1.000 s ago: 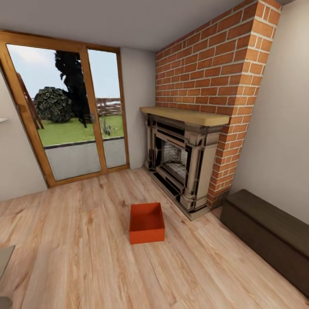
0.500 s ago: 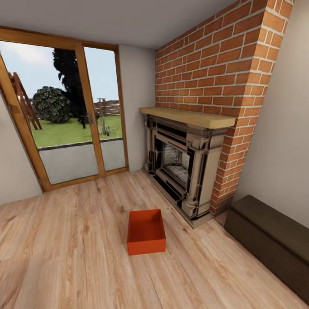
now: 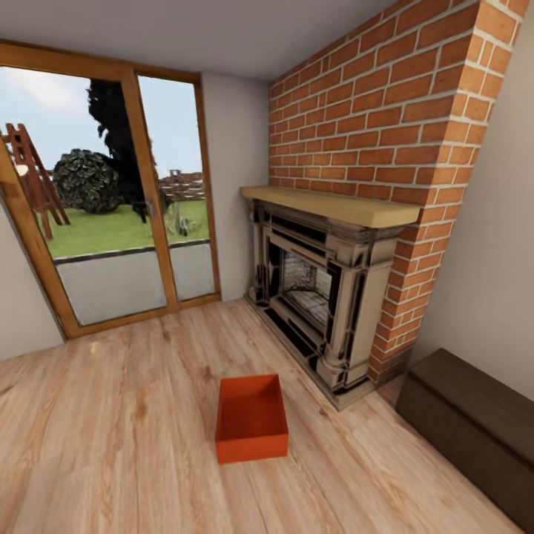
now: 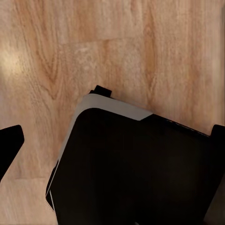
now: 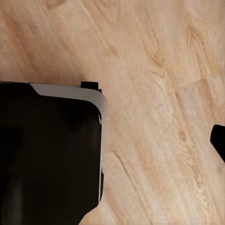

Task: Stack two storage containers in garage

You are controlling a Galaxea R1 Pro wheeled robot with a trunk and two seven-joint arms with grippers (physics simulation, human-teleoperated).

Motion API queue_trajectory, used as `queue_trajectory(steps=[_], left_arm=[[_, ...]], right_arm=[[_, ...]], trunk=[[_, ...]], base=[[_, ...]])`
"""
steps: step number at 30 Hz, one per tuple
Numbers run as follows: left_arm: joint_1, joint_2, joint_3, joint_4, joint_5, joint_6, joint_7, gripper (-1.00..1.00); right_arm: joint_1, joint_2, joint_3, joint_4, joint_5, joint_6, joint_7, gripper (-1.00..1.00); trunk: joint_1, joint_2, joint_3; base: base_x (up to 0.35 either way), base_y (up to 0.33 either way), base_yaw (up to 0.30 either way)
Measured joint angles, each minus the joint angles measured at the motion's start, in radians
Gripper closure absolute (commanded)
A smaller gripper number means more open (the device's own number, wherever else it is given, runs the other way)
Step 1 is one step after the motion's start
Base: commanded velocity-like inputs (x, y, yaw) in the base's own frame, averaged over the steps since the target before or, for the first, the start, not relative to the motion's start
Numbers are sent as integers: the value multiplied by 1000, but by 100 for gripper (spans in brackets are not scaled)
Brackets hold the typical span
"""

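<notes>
Indoors, wood-plank floor [image 3: 133,437], orange-red bin [image 3: 251,417] near brick fireplace [image 3: 326,289].

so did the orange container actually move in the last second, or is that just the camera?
No, just the camera. The storage container keeps its spot on the wood floor relative to the fireplace base; the whole head view shifted together as the robot approached.

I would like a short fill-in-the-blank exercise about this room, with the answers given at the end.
1. The orange-red storage container rests on the light ____ floor.
2. The container is open at the top and its inside is ____.
3. The wall above the fireplace is made of red ____.
4. A dark ____ stands along the right wall.

Answers: wood; empty; brick; bench
</notes>
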State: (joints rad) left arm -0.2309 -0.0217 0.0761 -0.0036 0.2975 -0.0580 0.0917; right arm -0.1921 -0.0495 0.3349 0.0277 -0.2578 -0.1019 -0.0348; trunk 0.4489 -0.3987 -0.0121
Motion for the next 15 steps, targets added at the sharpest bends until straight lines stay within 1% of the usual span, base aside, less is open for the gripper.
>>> queue_trajectory(steps=[6,15], left_arm=[[0,0,0,0,0,-3,0,-100],[0,0,0,0,0,-6,0,-100]], right_arm=[[0,0,0,0,0,-1,0,-100],[0,0,2,0,10,-2,0,-100]], trunk=[[0,0,0],[0,0,0]], base=[[324,0,0],[324,0,0]])
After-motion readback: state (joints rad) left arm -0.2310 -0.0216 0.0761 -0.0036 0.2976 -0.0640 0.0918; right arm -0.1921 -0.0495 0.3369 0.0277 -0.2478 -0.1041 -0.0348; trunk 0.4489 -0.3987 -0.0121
